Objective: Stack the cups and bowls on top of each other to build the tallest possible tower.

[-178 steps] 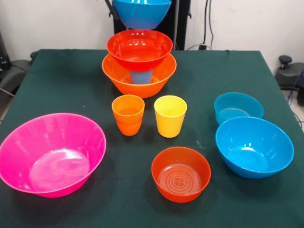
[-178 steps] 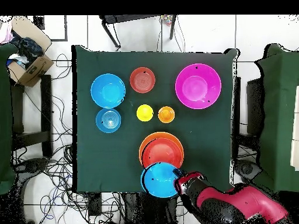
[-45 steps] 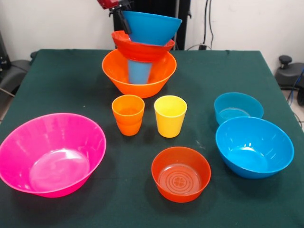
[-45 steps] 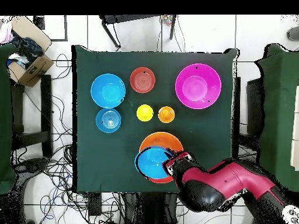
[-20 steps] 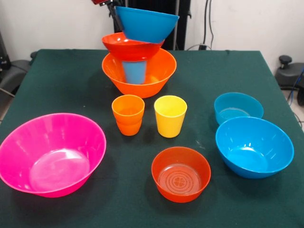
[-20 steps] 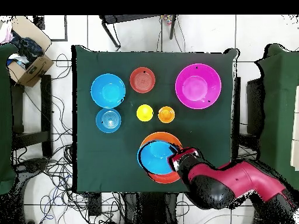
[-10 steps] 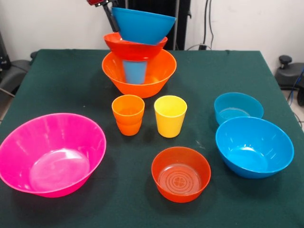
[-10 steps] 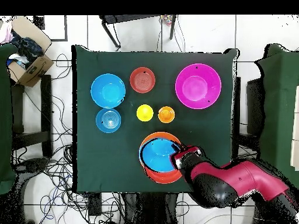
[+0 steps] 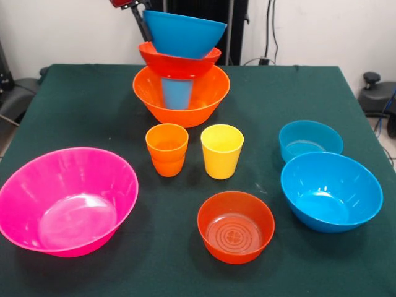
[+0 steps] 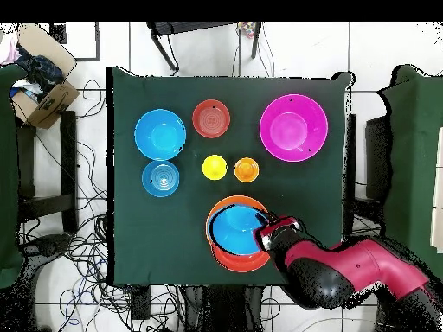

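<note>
- The gripper [image 9: 140, 18], at the top of the front view, grips the left rim of a blue bowl [image 9: 184, 34]; its fingers are pinched on that rim.
- That bowl sits tilted on the tower [image 9: 180, 86]: a red-orange bowl [image 9: 179, 60] on a blue cup [image 9: 177, 93] inside the big orange bowl [image 9: 185, 106].
- Seven bowls in all: the three stacked, plus loose ones: pink [image 9: 65, 201] lower left, red-orange [image 9: 236, 226] bottom centre, two blue at right, large [image 9: 330, 192] and small [image 9: 310, 140].
- Three cups: blue in the tower, orange [image 9: 167, 149] and yellow [image 9: 221, 151] side by side mid-table.
</note>
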